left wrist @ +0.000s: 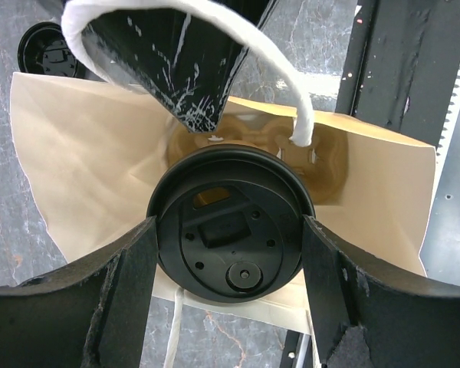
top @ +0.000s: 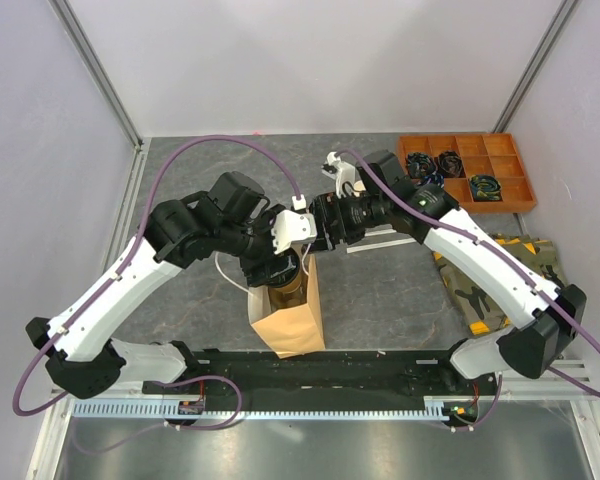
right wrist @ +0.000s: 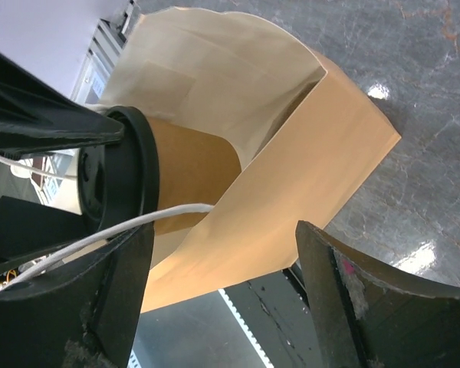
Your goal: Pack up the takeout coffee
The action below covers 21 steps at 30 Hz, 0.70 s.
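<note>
My left gripper point(top: 280, 262) is shut on a tan paper cup point(right wrist: 188, 169) with a black lid point(left wrist: 230, 230), gripping it at the lid's sides. It holds the cup in the open mouth of the tall tan paper bag point(top: 292, 325). Deep inside the bag I see the brown pulp carrier point(left wrist: 253, 138). My right gripper point(right wrist: 222, 230) is open at the bag's rim, with the bag's wall point(right wrist: 307, 153) between the jaws. A white handle point(left wrist: 291, 84) loops over one of its fingers point(left wrist: 184, 61).
A loose black lid point(left wrist: 50, 50) lies on the table beside the bag. An orange compartment tray point(top: 467, 170) with cables stands at the back right. A camouflage cloth point(top: 500, 270) lies under the right arm. A black rail point(top: 330, 370) runs along the near edge.
</note>
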Each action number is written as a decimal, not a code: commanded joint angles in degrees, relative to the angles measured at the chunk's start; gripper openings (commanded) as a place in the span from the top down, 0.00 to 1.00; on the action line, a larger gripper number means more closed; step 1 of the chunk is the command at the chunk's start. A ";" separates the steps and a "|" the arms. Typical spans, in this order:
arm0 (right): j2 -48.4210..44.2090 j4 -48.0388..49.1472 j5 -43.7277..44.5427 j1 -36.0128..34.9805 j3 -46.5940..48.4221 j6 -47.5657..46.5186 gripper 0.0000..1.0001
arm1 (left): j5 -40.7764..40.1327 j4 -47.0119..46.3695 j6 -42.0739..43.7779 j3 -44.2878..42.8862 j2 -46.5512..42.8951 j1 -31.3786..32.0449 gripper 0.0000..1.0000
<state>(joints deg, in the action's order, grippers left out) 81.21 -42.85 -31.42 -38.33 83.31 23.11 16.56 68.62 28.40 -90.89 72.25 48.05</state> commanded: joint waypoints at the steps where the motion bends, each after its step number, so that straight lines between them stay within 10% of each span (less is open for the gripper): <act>1: 2.19 -3.45 2.06 -0.70 3.87 -0.79 0.18 | -0.47 -2.09 -1.86 -0.95 0.26 0.38 0.66; 5: 1.15 -4.26 4.43 -0.61 4.49 -1.93 0.48 | -1.00 -2.35 -2.47 0.54 -0.88 0.29 0.66; 9: -1.75 -1.81 4.61 -0.61 4.15 -3.86 1.00 | -1.88 -2.53 -3.53 2.21 -2.02 0.29 0.67; 21: -11.86 10.86 7.59 -2.54 -4.21 -16.69 1.00 | -0.12 -10.87 -4.15 9.68 -11.42 0.29 0.68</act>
<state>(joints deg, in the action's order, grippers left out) 71.05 -38.72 -26.52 -39.72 79.44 12.21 15.46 60.82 25.08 -83.09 63.92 48.10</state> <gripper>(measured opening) 0.009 0.753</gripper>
